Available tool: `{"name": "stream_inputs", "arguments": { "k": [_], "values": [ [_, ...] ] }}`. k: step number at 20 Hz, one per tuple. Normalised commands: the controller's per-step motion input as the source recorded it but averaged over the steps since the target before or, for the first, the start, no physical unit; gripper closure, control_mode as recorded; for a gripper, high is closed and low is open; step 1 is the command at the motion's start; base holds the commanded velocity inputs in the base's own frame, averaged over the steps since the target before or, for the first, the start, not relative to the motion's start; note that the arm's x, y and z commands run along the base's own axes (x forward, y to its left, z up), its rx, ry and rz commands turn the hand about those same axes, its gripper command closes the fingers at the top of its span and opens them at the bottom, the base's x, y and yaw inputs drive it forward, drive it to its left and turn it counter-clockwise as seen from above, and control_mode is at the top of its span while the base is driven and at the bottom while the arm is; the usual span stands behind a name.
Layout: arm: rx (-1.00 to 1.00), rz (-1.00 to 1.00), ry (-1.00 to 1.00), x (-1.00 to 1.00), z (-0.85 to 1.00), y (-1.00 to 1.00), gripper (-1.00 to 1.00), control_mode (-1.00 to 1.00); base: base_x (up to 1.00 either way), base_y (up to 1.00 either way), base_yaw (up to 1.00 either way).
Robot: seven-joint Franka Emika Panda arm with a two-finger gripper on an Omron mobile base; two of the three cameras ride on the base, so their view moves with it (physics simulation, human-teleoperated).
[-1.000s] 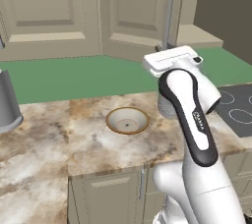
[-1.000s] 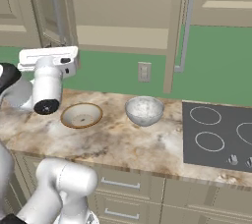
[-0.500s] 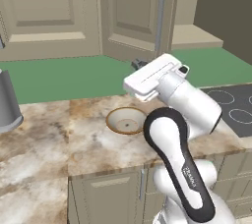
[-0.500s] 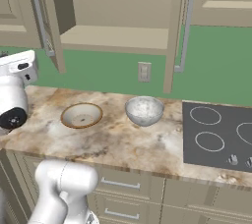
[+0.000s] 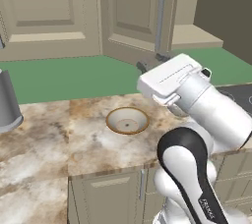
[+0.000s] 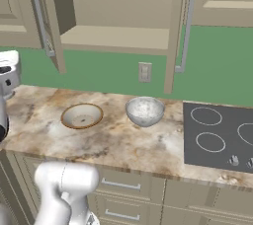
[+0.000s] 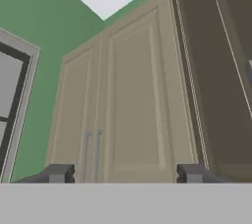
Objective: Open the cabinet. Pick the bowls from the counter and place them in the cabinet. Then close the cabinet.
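In the left base view the cream round bowl with an orange-brown rim (image 5: 127, 120) sits on the marbled beige-and-brown stone table (image 5: 59, 144), below and left of the white hand. The tool's dark fingertips show beyond the hand, apart. A beige panelled cabinet door with a long silver bar handle (image 5: 161, 19) stands swung out behind the hand.

In the right base view the beige wall cabinet (image 6: 118, 36) stands open with only the left door out. The cream bowl (image 6: 82, 115) and the mottled grey-white bowl (image 6: 145, 111) sit near each other on the table below it.

In the hand view the tool (image 7: 125, 174) stands wide apart and empty, its fingertips (image 7: 57, 173) in view near the bottom of the frame, before closed beige panelled doors (image 7: 128, 105).
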Motion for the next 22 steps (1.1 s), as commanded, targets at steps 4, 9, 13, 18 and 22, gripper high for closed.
{"name": "stream_inputs", "arguments": {
  "k": [4, 9, 13, 18, 22],
  "values": [
    [0.28, 0.12, 0.0, -0.43, 0.26, -1.0, -1.0, -1.0, 0.0, 0.0, 0.0],
    [0.24, 0.24, 0.0, -0.04, 0.09, -1.0, -1.0, -1.0, 0.0, 0.0, 0.0],
    [0.26, 0.35, 0.0, 0.19, 0.0, -0.61, -1.0, -1.0, 0.0, 0.0, 0.0],
    [0.33, 0.39, 0.07, 0.3, -0.01, -0.28, -1.0, -1.0, 0.0, 0.0, 0.0],
    [0.11, 0.12, 0.26, 0.0, 0.04, -0.02, -1.0, -1.0, 0.0, 0.0, 0.0]
  ]
}}
